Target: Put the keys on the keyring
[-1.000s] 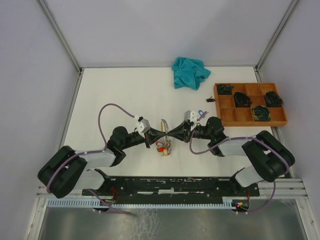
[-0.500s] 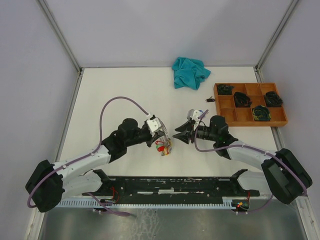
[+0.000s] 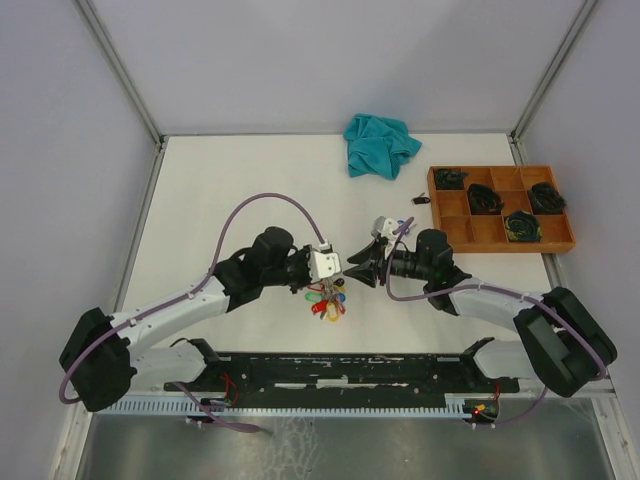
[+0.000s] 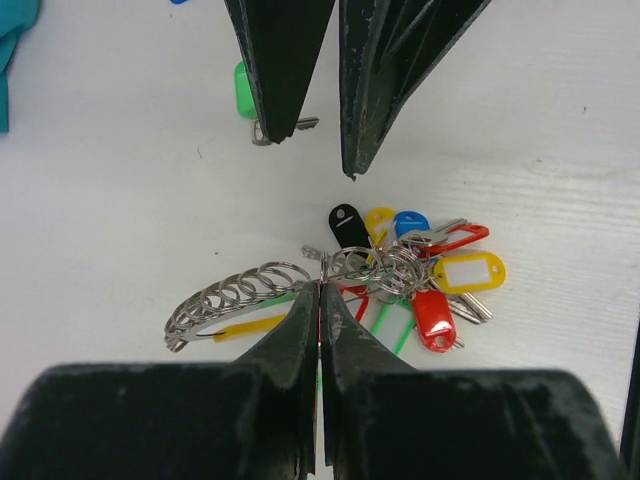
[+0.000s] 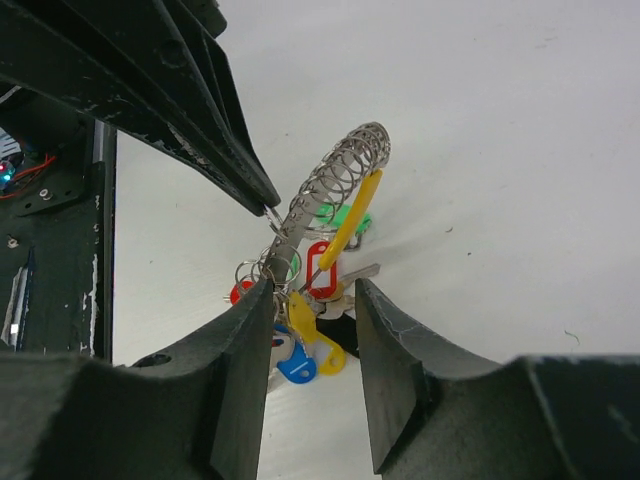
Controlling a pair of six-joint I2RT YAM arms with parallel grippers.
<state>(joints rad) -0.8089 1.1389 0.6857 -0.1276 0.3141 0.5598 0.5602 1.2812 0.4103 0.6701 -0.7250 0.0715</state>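
Observation:
My left gripper is shut on the keyring, a thin silver wire strung with many small split loops. A bunch of keys with red, yellow, blue and black tags hangs from it just right of the jaws. In the top view this bunch sits below the left gripper. My right gripper is open and faces the ring, its fingers just short of the hanging tags without gripping them. A green-tagged key lies on the table, partly behind a right finger.
A teal cloth lies at the back of the white table. A wooden compartment tray holding dark coiled items stands at the right. A small dark item lies beside the tray. The black base rail runs along the near edge.
The right gripper has opened and let go of the ring. The left gripper has turned almost in place, still holding the ring and its bunch near the table's middle.

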